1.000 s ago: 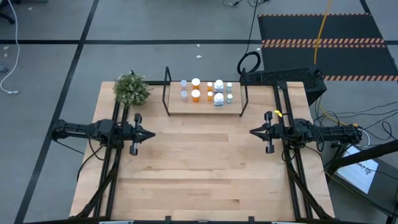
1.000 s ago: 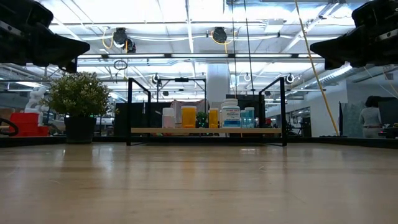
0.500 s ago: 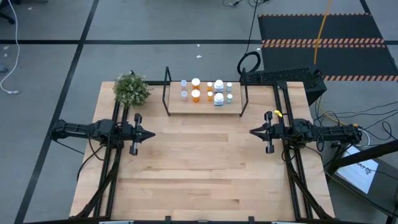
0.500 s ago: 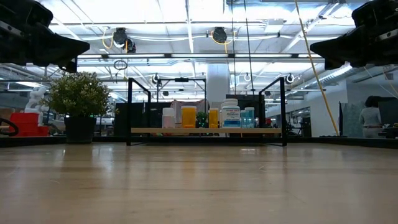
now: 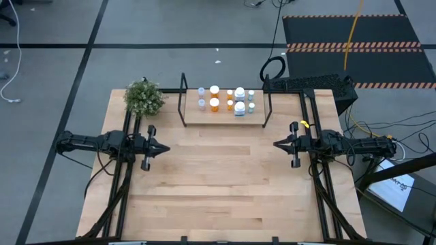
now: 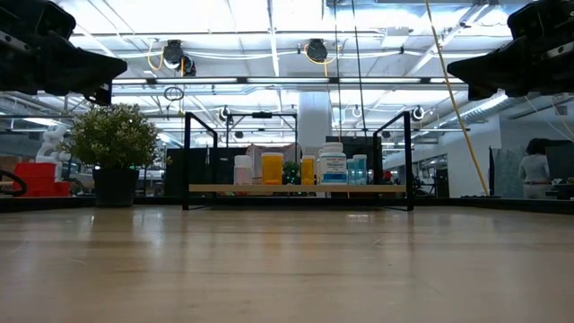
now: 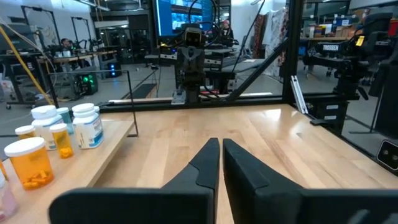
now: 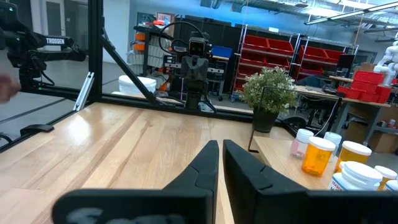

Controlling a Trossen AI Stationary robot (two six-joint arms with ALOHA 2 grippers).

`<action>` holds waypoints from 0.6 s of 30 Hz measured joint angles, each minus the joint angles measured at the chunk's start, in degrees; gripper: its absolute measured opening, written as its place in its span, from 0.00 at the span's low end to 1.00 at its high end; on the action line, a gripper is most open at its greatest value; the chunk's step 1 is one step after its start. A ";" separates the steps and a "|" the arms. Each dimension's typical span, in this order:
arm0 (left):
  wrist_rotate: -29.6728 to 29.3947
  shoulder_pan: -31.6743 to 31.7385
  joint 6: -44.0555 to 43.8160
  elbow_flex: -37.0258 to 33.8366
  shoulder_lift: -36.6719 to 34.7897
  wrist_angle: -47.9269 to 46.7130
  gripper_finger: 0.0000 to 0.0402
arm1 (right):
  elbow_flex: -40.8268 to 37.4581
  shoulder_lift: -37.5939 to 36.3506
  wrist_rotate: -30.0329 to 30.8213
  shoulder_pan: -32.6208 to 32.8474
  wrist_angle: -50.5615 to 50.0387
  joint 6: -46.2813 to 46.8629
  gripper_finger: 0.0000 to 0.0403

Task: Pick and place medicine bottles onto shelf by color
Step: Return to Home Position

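Several small medicine bottles [image 5: 227, 99] with white caps stand on the low light-wood shelf [image 5: 223, 116] at the table's far middle; orange, pale and white bodies show in the low view [image 6: 303, 169]. They also show in the left wrist view [image 7: 56, 134] and the right wrist view [image 8: 339, 158]. My left gripper [image 5: 167, 147] hovers shut and empty over the table's left side, pointing right. My right gripper [image 5: 275, 144] hovers shut and empty over the right side, pointing left. Both are well clear of the shelf.
A potted green plant [image 5: 144, 98] stands at the table's far left, beside the shelf's black end frame [image 5: 182, 95]. The wooden tabletop [image 5: 218, 177] lies bare between the two grippers and toward the near edge.
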 joint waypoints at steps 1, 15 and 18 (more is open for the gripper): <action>0.00 0.00 0.00 -0.02 0.00 0.02 0.06 | 0.00 -0.02 0.00 0.01 -0.01 0.00 0.04; -0.02 0.00 0.00 0.00 0.00 0.02 0.08 | 0.00 0.00 0.00 -0.01 -0.01 0.00 0.04; -0.02 0.00 0.00 -0.02 0.00 0.02 0.08 | 0.00 -0.01 0.00 0.00 0.00 0.00 0.04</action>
